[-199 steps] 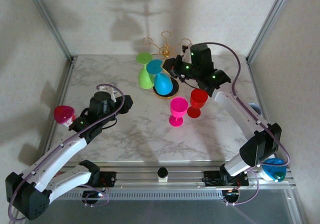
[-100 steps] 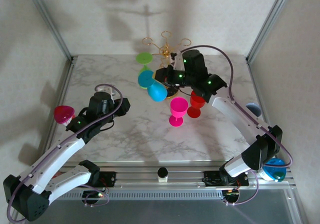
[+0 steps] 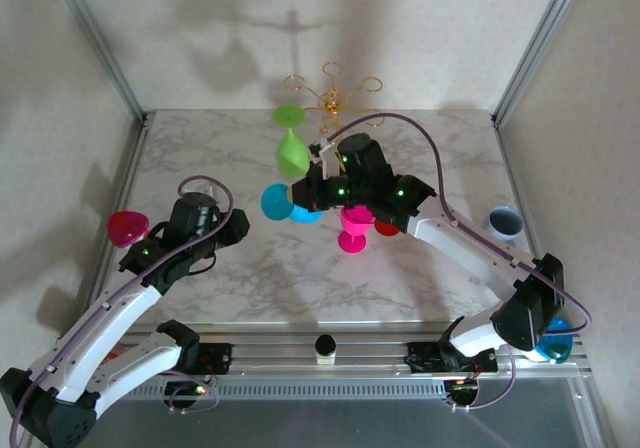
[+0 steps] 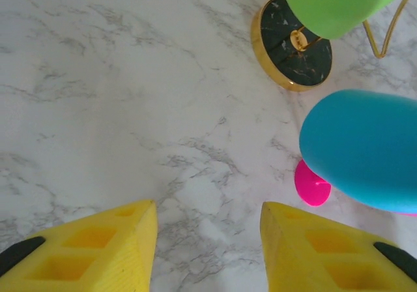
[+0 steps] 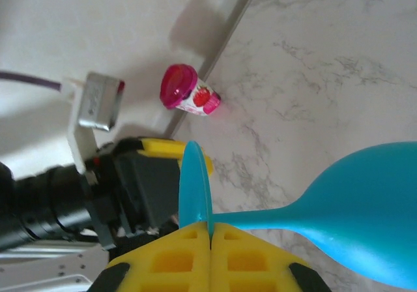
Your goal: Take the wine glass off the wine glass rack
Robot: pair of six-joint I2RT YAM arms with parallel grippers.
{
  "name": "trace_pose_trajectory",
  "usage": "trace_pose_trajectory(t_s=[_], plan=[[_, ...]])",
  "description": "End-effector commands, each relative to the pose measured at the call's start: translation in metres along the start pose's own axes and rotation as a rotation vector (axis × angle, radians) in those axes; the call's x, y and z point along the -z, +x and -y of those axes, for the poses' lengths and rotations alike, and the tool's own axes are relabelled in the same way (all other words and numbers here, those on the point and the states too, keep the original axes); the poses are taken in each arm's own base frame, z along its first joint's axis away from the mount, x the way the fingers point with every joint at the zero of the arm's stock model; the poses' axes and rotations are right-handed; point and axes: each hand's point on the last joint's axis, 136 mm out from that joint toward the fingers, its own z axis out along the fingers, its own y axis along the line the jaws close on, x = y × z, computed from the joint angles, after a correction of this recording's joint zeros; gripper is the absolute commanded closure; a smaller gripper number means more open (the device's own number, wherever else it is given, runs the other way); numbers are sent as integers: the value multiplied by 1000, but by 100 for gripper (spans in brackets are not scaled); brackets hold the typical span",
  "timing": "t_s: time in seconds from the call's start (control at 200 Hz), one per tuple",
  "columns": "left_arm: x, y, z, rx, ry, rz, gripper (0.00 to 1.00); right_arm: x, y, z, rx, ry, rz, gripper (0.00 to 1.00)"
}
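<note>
- Top external is looking down over the counter (image 3: 280, 268) from 6 o'clock.
- Left wrist is facing down closely, blue wine glass (image 4: 365, 148) at 3 o'clock.
- Right wrist is facing 9 o'clock, sharing that glass.

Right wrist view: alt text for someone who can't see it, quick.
The right gripper is shut on the foot of the blue wine glass, the glass lying sideways with its bowl to the right above the marble table. Beyond it are the left arm and a small pink cup near the table's edge.

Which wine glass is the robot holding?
The blue glass, its foot clamped in the right arm's jaws; the green glass hangs from the rack.
</note>
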Motion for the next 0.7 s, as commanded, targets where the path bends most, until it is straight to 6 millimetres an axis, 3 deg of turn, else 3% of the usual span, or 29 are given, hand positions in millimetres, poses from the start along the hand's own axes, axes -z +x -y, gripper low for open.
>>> trace_pose_trajectory(t_s=[0.0, 0.215, 0.696], plan=[[3, 9, -16, 35, -51, -35, 52, 5, -1, -9, 146, 3, 70, 100], [-1, 20, -18, 78, -17, -94, 50, -12, 27, -6, 275, 43, 57, 100], [-5, 37, -17, 91, 6, -196, 49, -46, 82, -6, 745, 233, 120, 100]])
